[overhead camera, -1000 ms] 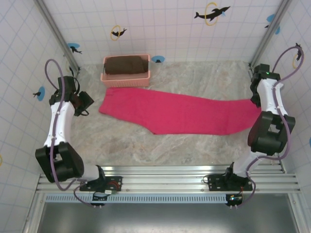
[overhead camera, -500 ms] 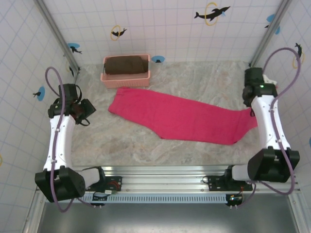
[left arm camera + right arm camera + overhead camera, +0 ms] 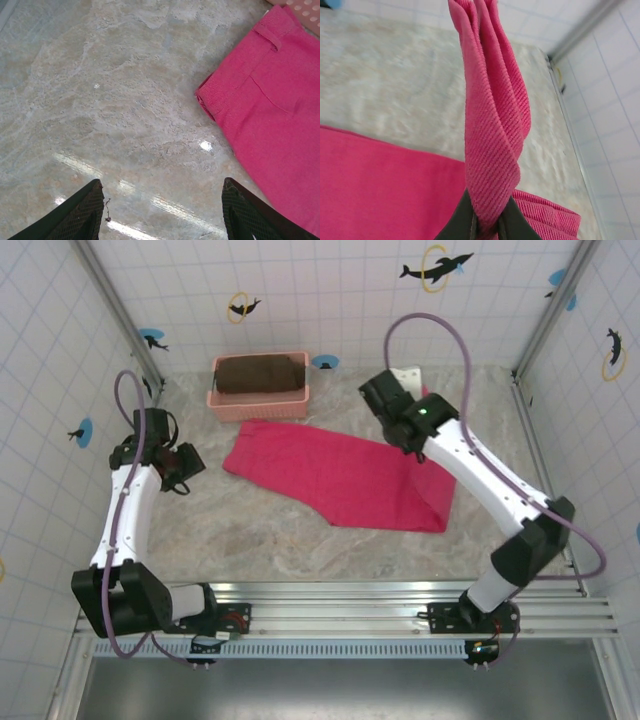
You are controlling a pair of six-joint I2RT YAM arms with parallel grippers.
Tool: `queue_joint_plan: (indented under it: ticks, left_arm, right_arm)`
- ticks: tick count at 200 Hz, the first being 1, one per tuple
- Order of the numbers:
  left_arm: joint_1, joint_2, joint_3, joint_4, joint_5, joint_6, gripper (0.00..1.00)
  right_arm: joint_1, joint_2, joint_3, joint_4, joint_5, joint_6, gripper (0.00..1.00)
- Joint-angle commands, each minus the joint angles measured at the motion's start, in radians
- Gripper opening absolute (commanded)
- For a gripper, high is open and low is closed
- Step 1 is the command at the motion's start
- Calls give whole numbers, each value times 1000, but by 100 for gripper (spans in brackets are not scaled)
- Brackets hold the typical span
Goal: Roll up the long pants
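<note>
White links (image 3: 122,515), black joints (image 3: 122,600), purple cables (image 3: 430,315), apparently mesh-textured black end effector fingers (image 3: 82,212)

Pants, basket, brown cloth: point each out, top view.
long pants (image 3: 340,480), top external view, middle of the flat-lying fabric
basket (image 3: 258,404), top external view, near wall
brown cloth (image 3: 262,373), top external view, its middle

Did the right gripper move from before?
Yes. The right gripper swung left, away from the right corner post toward the basket, dragging the pants leg along.
</note>
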Motion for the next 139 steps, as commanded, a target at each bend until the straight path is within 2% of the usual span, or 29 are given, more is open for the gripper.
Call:
queue_joint_plan:
  ticks: [1, 79, 101, 139]
  left_arm:
    - [-12, 14, 22, 22, 14, 41, 64]
    - [-16, 10, 14, 33, 24, 59, 64]
    - [-19, 8, 20, 30, 24, 63, 63]
    - [-18, -8, 3, 21, 11, 62, 63]
  right_arm:
    - [45, 110, 177, -27, 111, -13, 0]
    - [143, 518, 739, -75, 38, -132, 0]
    - [143, 573, 798, -64, -40, -139, 0]
    - [161, 574, 787, -32, -170, -167, 0]
